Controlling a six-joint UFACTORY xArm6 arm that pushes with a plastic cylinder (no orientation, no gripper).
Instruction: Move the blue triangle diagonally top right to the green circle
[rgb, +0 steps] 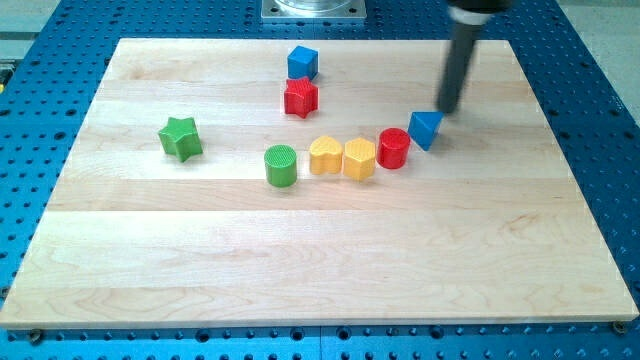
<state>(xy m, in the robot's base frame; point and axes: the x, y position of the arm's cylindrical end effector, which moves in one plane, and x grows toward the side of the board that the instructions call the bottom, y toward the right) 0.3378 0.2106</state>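
The blue triangle (425, 129) lies right of the board's middle, touching or almost touching the red cylinder (394, 148) at its lower left. The green circle (281, 165) stands left of the middle, at the left end of a row of blocks. My tip (447, 108) is just above and to the right of the blue triangle, close to its upper right edge; I cannot tell if it touches.
A yellow heart (325, 155) and a yellow hexagon (359, 158) sit between the green circle and the red cylinder. A red star (300, 97) and a blue cube (302, 63) are near the top centre. A green star (180, 137) is at the left.
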